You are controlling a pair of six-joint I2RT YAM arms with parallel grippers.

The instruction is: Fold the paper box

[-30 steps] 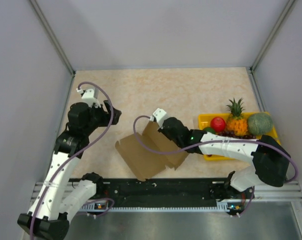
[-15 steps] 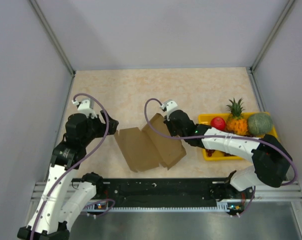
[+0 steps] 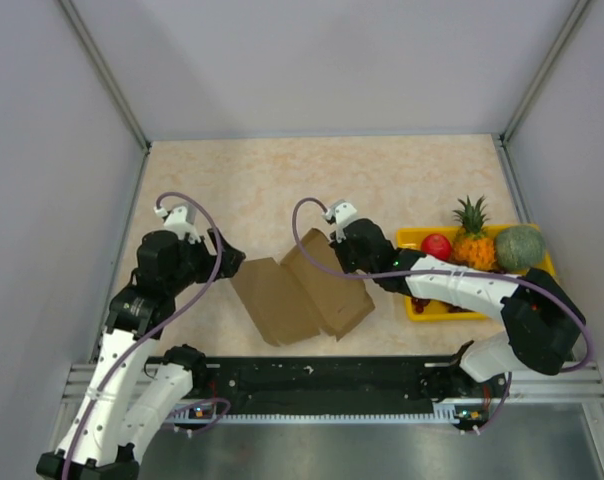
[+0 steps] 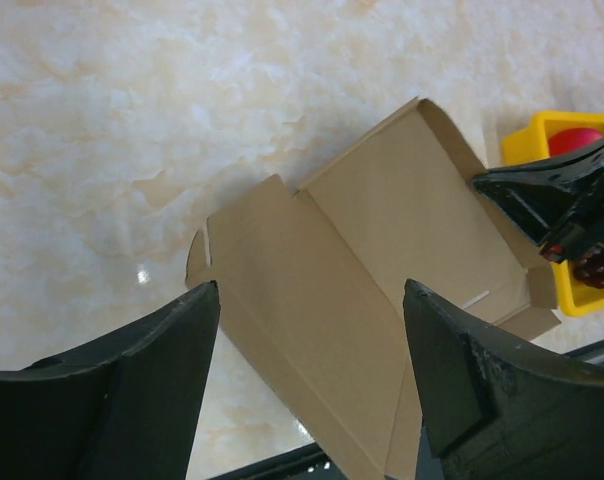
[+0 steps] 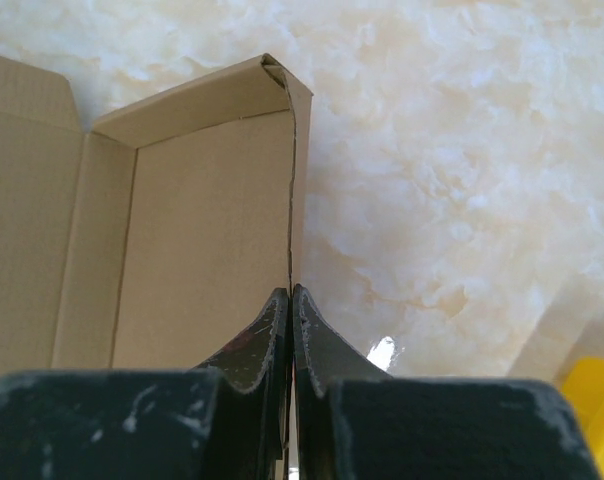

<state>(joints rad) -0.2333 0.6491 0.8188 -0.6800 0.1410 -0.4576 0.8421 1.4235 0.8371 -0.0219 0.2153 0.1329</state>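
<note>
We see the pale marbled bench [image 3: 382, 170] carrying the paper box [image 3: 292, 295] near its front middle. It is plain brown card, unmarked, lying open as flat creased panels with a side wall raised on its right. Our right gripper [image 5: 291, 300] is pinched tight on that wall's thin edge. Our left gripper [image 4: 310, 300] hovers above the left panel, spread wide, holding nothing.

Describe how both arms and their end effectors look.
Both the left arm and right arm are white tubular links with black joints. A purple cable loops from each wrist. The left end effector and right end effector have black, tapered fingers; the right's are scuffed.
</note>
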